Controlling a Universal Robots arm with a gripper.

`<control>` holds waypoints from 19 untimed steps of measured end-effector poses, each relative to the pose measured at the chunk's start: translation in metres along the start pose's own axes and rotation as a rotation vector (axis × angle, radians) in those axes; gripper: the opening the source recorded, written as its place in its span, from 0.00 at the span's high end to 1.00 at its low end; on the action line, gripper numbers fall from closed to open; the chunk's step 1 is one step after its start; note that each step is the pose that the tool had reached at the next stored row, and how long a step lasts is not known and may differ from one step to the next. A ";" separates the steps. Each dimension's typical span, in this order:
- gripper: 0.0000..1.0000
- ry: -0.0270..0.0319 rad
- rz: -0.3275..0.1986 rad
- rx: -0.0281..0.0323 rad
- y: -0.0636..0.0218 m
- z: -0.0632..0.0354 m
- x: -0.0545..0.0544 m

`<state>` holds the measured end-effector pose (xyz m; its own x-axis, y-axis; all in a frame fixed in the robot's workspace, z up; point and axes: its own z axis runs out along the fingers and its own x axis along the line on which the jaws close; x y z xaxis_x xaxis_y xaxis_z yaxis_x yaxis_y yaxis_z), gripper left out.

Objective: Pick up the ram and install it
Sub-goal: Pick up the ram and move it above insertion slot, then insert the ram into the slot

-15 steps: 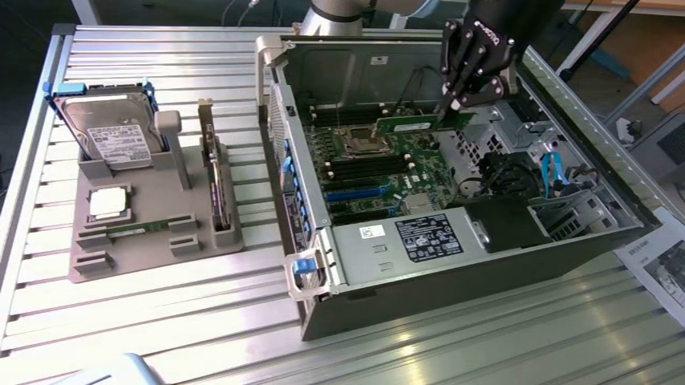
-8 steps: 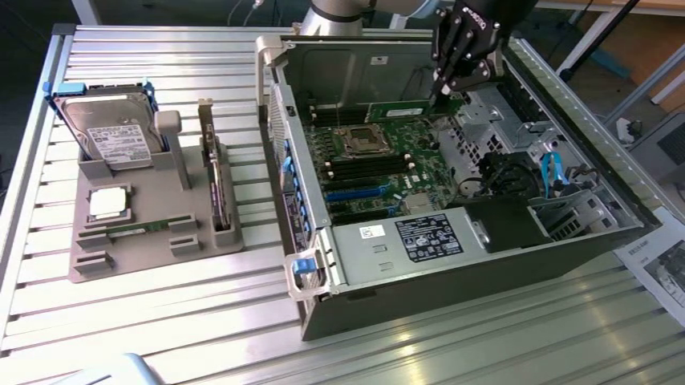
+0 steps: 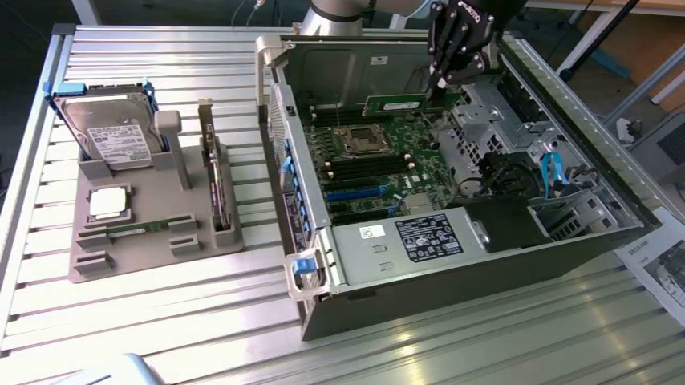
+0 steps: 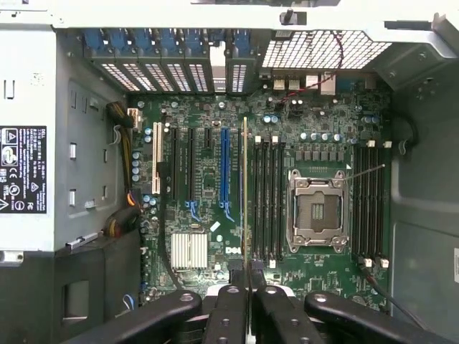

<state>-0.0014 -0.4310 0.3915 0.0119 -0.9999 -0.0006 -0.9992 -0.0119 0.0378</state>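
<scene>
Fingers point(image 4: 231, 309) clamped on the ram point(image 4: 245, 193), which stands on edge between them and runs straight out ahead, held above the motherboard point(image 4: 204, 215) inside the open PC case point(image 3: 428, 289). Step in hand, by judgement: pick complete, align phase. The blue PCIe slot point(image 4: 225, 172) lies to one side of the fingers, the black DIMM slots point(image 4: 267, 193) just beside the ram on the other, w/ the empty CPU socket point(image 4: 318, 211) beyond. Seating calls for the ram edge parallel to and centred over one slot, notch matched, latches open (state not visible), then a straight press, no tilt.
</scene>
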 end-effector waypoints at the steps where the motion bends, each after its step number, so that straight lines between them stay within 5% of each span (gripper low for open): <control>1: 0.88 0.0000 0.000 -0.0001 0.0001 0.0000 0.000; 8: 0.88 -0.0066 0.000 0.0001 -0.0001 0.0049 0.000; 19: 0.88 -0.0076 0.000 0.0001 -0.0007 0.0183 0.000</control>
<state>-0.0014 -0.4310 0.3732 0.0118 -0.9999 -0.0082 -0.9992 -0.0121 0.0377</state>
